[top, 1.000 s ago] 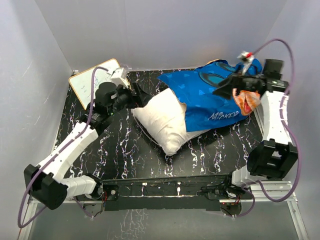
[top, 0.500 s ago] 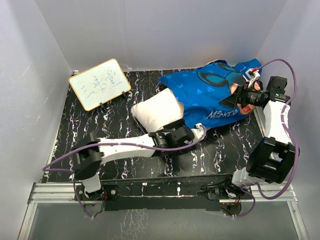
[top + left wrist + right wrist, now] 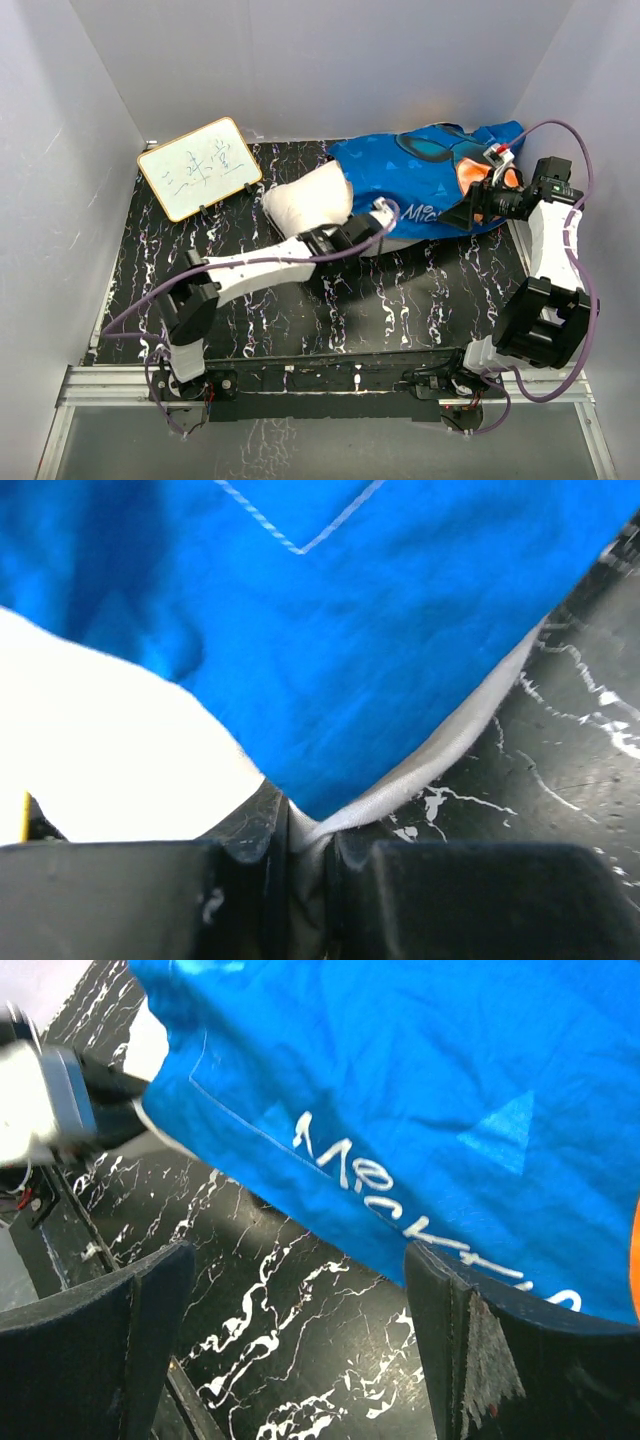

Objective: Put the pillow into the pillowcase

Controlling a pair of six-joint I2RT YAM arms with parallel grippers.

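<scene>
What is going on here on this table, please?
Two robot arms are working a white pillow into a blue pillowcase. The pillow is only partly inside, and its left end sticks out. The left arm's fingers are shut on a corner of the pillowcase, next to the pillow. The right arm's fingers stand open above the other end of the cloth and hold nothing.

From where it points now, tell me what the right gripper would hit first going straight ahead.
Most likely the pillowcase, its blue lettered face just beyond the open right gripper; the table shows below it, so depth is unclear.
</scene>
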